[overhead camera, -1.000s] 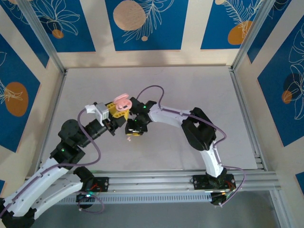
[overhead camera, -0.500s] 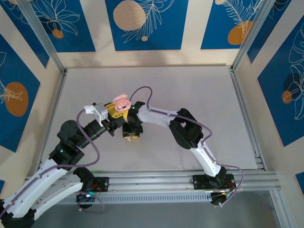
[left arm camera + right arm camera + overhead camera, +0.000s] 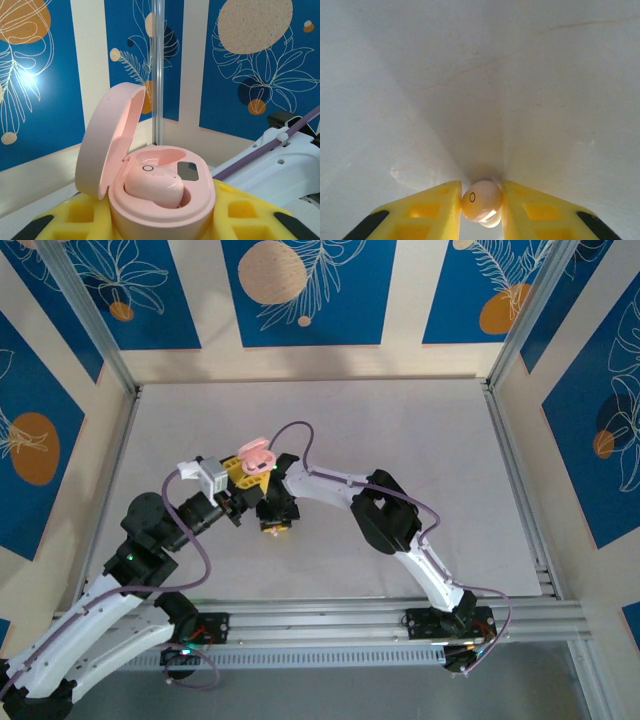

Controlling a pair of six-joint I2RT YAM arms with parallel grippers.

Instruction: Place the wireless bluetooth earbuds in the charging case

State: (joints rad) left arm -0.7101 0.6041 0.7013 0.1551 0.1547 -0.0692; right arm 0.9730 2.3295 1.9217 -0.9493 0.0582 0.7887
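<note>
Pale grey tabletop [image 3: 430, 450] runs from the arm bases at the near edge out to a metal-framed enclosure. Nearest the bases, the right gripper [image 3: 272, 524] points down at the surface, its yellow fingers [image 3: 435, 207] pressed against both sides of a pink earbud [image 3: 481, 200], which shows a small ring mark on its face. Whether that earbud touches the tabletop cannot be told. High above the tabletop, the left gripper [image 3: 243, 478] is clamped on a pink case [image 3: 160, 212], held upright between its yellow fingers [image 3: 80, 215]. The lid [image 3: 107, 142] stands open, hinged back to the left. A second earbud [image 3: 152, 186] sits in the near socket; the socket behind it is empty, with a dark square beside the sockets. Farther back rise blue wall panels [image 3: 300, 290] with leaf drawings and orange discs.
</note>
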